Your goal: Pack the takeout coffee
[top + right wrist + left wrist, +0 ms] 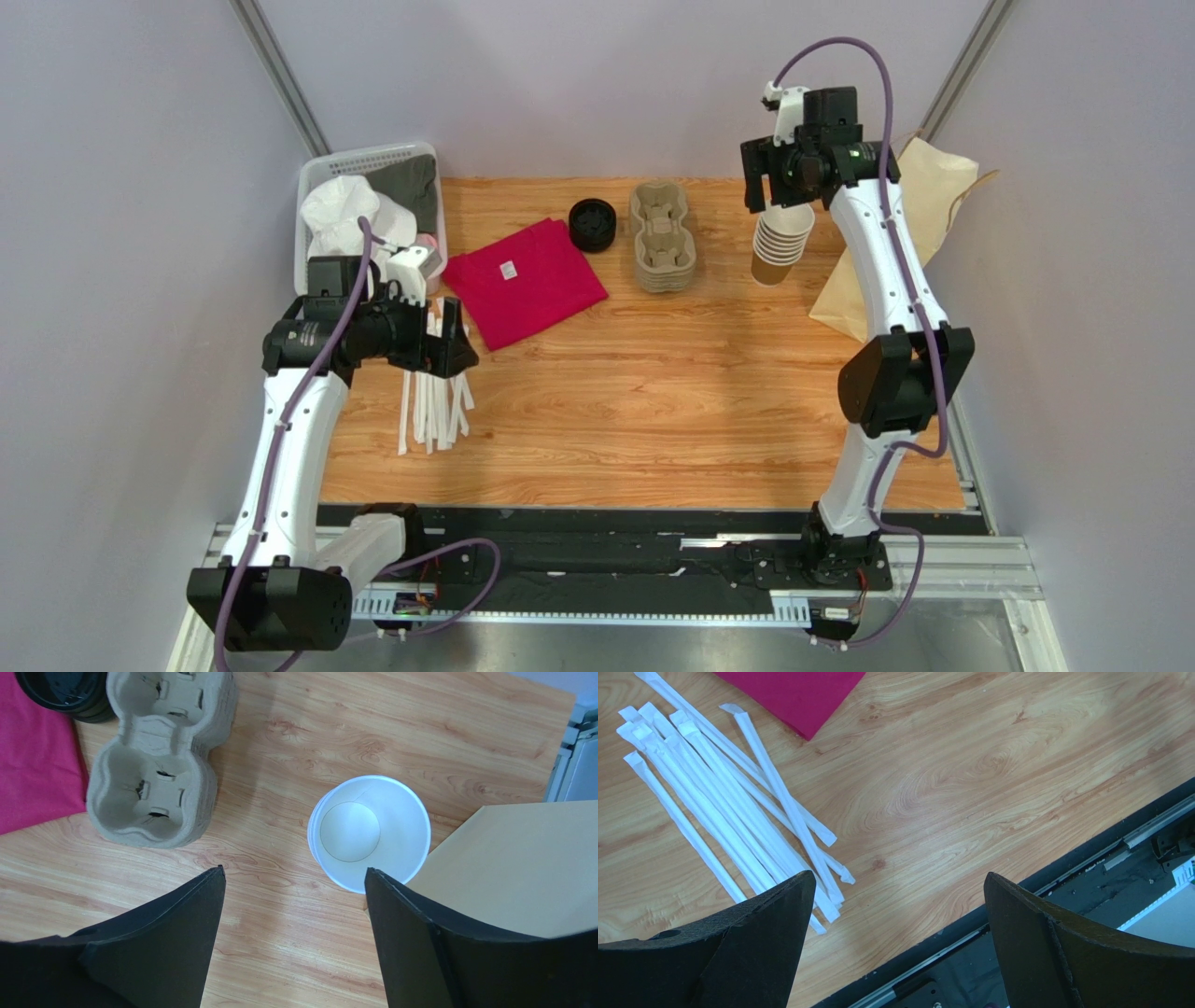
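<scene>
No lidded brown takeout coffee cup shows in any view. A stack of lidless white-lined paper cups (pixel 779 245) stands at the back right, seen from above in the right wrist view (pixel 368 831). My right gripper (pixel 780 196) hovers open just above and beside it, empty (pixel 295 870). A stack of loose black lids (pixel 592 224) sits at the back centre. A pulp cup carrier (pixel 662 235) lies next to the lids (pixel 158 763). My left gripper (pixel 456 350) is open and empty over the table's left side (pixel 898 875).
Several white wrapped straws (pixel 432 392) lie by the left gripper (pixel 724 805). A red napkin (pixel 526 280) lies left of the lids. A white basket (pixel 368 157) with cloths stands at the back left. A kraft paper bag (pixel 898 238) lies at the right edge (pixel 512 868).
</scene>
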{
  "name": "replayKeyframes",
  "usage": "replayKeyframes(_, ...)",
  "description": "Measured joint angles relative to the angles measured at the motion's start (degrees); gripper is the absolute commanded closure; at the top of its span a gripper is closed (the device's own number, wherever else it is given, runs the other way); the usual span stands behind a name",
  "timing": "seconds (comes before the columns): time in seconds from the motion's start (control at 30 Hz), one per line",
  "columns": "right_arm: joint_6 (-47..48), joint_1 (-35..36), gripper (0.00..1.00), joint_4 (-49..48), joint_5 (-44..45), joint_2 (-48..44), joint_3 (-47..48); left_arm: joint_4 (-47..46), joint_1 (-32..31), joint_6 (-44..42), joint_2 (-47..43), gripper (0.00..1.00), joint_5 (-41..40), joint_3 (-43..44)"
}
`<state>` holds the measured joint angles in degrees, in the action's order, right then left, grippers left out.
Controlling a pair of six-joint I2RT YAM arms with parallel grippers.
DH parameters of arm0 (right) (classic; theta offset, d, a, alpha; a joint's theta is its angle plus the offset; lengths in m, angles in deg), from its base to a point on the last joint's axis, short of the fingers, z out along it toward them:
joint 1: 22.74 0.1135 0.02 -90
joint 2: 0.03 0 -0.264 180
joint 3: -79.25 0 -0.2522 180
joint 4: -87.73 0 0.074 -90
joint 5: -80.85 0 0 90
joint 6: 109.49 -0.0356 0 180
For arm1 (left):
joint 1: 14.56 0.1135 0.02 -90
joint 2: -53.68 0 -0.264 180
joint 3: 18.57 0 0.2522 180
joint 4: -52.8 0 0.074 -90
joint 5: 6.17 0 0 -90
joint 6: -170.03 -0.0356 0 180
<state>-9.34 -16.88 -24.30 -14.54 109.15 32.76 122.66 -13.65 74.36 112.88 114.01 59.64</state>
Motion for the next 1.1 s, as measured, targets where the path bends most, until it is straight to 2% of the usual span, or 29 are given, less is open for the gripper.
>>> replayKeyframes(0.1,0.04,0.13,0.37,0.52,1.05,2.84,0.5,-0.5,0.0,0.04,0.74,0.01,0.44,0.0)
replayKeyframes(0.23,0.13,0.44,0.39,1.51,2.45,5.97,1.51,-0.94,0.0,0.11,1.57,0.01,0.87,0.0)
replayKeyframes(0.37,0.31,0.55,0.49,2.1,3.58,8.26,2.91,-1.46,0.0,0.17,1.73,0.01,0.94,0.0)
replayKeyframes(0.7,0.68,0.76,0.52,2.54,4.98,10.12,4.42,-2.34,0.0,0.17,3.06,0.01,1.11,0.0)
replayKeyframes(0.87,1.07,0.76,0.64,2.54,6.29,11.54,4.57,-2.38,0.0,0.17,3.45,0.01,1.22,0.0)
replayKeyframes(1.0,1.27,0.76,0.66,2.56,6.8,12.68,4.59,-2.43,0.0,0.17,3.87,0.01,1.31,0.0)
replayKeyframes(1.07,1.29,0.76,0.74,2.56,7.02,12.87,4.59,-2.54,0.0,0.17,4.13,0.01,1.31,0.0)
replayKeyframes(1.1,1.33,0.76,0.75,2.56,7.21,12.9,4.59,-2.62,0.0,0.17,4.26,0.01,1.29,0.0)
